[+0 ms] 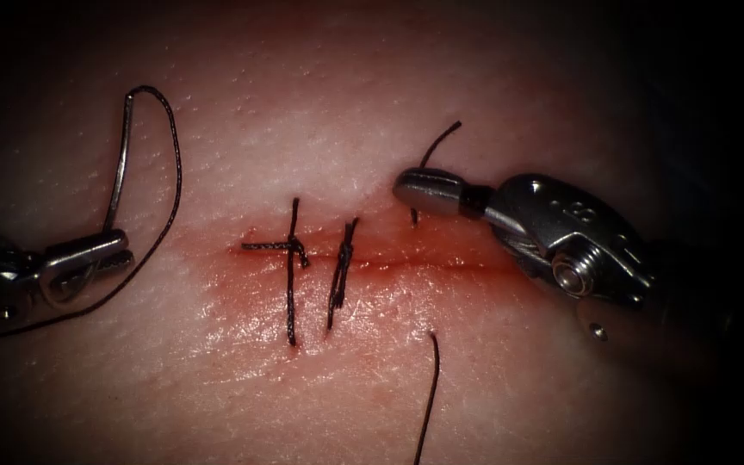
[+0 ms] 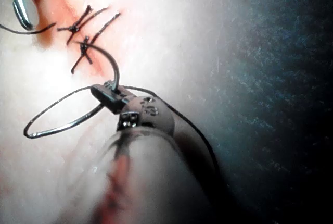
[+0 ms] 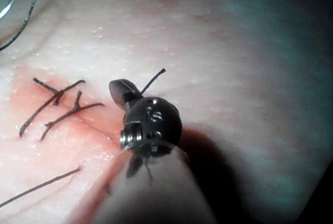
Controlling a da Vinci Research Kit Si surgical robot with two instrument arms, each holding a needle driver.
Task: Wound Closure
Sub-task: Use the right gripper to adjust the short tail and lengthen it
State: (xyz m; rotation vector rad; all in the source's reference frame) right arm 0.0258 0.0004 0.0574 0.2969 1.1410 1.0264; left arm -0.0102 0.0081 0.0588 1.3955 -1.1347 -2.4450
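- Your left tool (image 1: 88, 258) has its jaws closed on the needle (image 1: 118, 172) around its middle — it's clear of the tissue (image 1: 320, 103), well left of the cut (image 1: 441, 265).
- Your right tool (image 1: 428, 189) grips the thread (image 1: 439, 139) at the cut's far edge, likely keeping it taut.
- Two stitches (image 1: 316, 267) lie between the tools.

Dark, faintly speckled surface (image 2: 276, 78) in the background
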